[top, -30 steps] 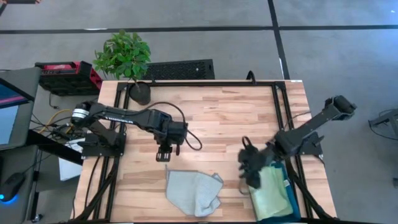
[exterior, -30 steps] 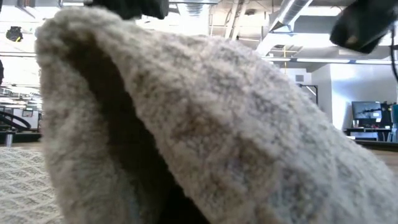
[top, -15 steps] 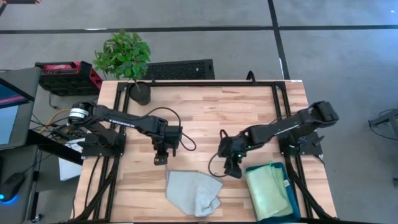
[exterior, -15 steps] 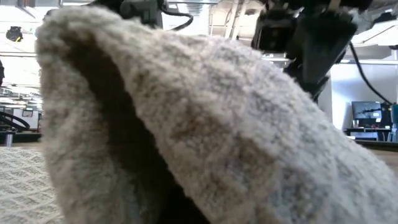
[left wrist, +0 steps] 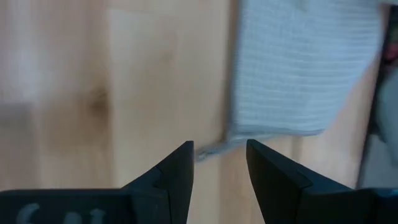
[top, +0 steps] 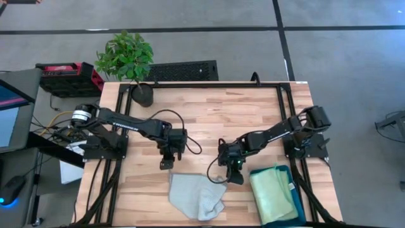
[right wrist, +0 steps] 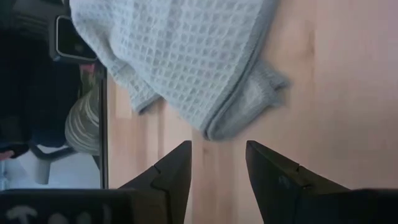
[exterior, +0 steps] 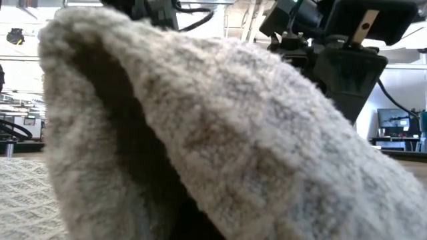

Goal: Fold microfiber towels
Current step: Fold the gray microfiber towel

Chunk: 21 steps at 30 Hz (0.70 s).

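A pale grey-blue microfiber towel (top: 197,195) lies crumpled on the wooden table near its front edge, and it fills the low view (exterior: 200,133). My left gripper (top: 166,166) stands open just beyond the towel's far left corner (left wrist: 214,146), touching nothing. My right gripper (top: 233,178) stands open just beyond the far right corner (right wrist: 245,109), fingers slanting down, also apart from the cloth. A light green towel (top: 273,193) lies folded on the teal bin (top: 297,201) at the near right.
A potted plant (top: 130,63) stands at the table's far left corner. Black frame rails (top: 285,107) run along the table's sides. Bare wood (top: 221,120) stretches behind both grippers toward the far edge.
My right gripper has swung from above the bin toward the table's left and come down to the grey-blue towel's far right corner. My left gripper has tipped downward and sunk toward the table by the far left corner. The towels have not moved.
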Each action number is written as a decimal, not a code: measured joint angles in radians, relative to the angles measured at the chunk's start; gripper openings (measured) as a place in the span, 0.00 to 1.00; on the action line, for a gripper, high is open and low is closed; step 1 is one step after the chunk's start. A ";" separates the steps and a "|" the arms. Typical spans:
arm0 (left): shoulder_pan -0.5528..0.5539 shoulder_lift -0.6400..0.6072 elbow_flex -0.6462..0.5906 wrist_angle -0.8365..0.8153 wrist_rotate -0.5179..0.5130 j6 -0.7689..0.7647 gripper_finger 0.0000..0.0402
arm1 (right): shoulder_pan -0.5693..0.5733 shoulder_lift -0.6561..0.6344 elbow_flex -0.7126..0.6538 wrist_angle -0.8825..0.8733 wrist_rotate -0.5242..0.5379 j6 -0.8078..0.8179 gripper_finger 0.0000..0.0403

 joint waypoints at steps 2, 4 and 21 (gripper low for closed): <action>-0.002 0.021 0.000 0.035 0.058 -0.009 0.35 | 0.003 -0.005 0.000 0.000 0.000 -0.001 0.43; -0.009 0.049 0.000 0.063 0.100 -0.010 0.35 | 0.003 -0.007 0.000 0.004 0.000 -0.001 0.43; -0.037 0.235 0.002 0.105 0.193 0.022 0.35 | 0.002 -0.054 0.000 -0.020 0.006 -0.026 0.43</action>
